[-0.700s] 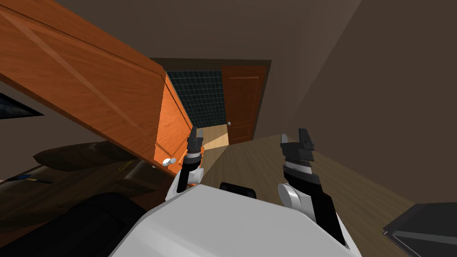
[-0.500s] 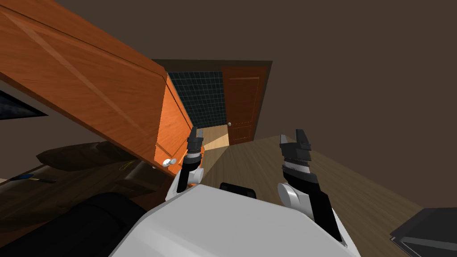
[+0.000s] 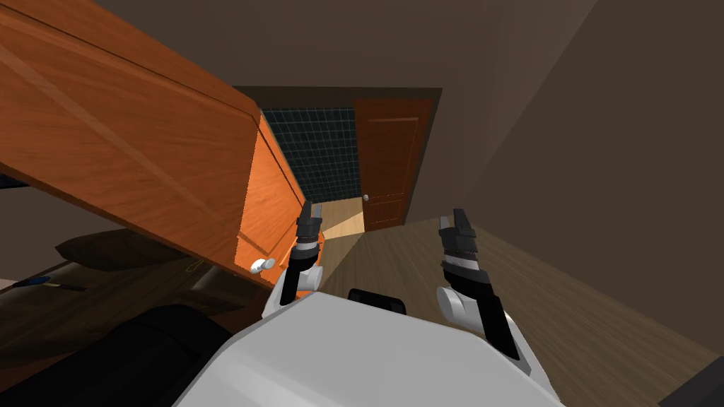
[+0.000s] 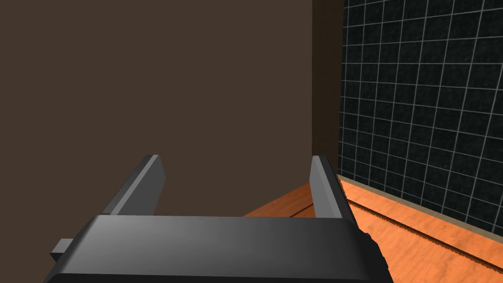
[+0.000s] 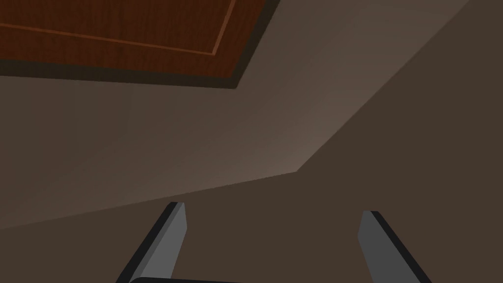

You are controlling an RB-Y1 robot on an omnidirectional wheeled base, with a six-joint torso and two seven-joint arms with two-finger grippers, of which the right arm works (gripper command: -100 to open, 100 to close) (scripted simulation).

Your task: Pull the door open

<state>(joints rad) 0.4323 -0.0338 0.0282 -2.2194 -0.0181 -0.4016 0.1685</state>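
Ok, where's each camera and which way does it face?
Head view: on the head, steeply down and forward at orange door, tiled wall; left gripper, right gripper show.
Left wrist view: left hand, along its open gripper toward brown wall.
Right wrist view: right hand, along its open gripper toward dark brown door.
Shared: head and left wrist show the tiled wall.

The door [image 3: 141, 155] is orange wood with visible grain and thin panel lines, brighter orange on its lit face; its knob [image 3: 261, 266] is white. Beyond the door, the tiled wall [image 3: 318, 152] is black with a thin pale grid. Right of the door, the far door [image 3: 385, 162] is dark red-brown, and the floor [image 3: 565, 318] shows brown planks. The side wall [image 3: 636, 141] is plain dull brown.
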